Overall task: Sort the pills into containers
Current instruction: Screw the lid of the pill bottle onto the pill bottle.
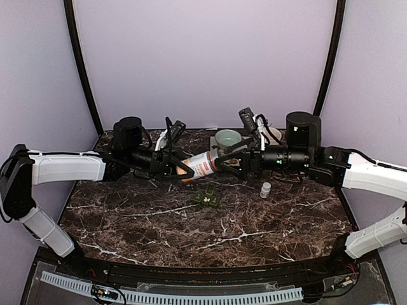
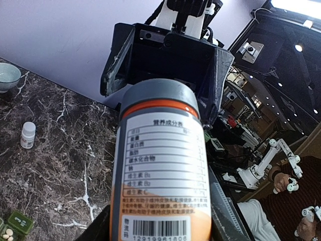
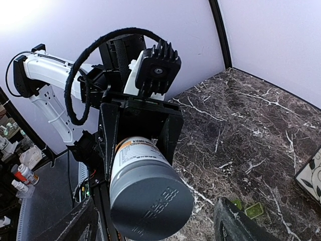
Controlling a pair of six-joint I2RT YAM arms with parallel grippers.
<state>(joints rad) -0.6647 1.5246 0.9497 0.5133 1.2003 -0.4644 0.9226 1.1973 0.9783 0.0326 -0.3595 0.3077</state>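
My left gripper (image 1: 184,166) is shut on a large orange-and-white labelled bottle (image 1: 200,165) with a grey cap and holds it level above the table. In the left wrist view the bottle (image 2: 163,170) fills the frame and its cap points at my right gripper. My right gripper (image 1: 224,162) is open, with its fingers (image 3: 235,221) on either side of the grey cap (image 3: 150,201) and a gap on both sides. The dark green pill box (image 1: 206,198) lies open on the table below the bottle. A few pale pills (image 2: 7,234) lie in one compartment (image 2: 12,227).
A small white vial (image 1: 265,189) stands right of the pill box, and it shows in the left wrist view (image 2: 27,135). A pale green bowl (image 1: 227,138) sits at the back centre on a patterned mat. The marble table (image 1: 159,222) has bare room in front.
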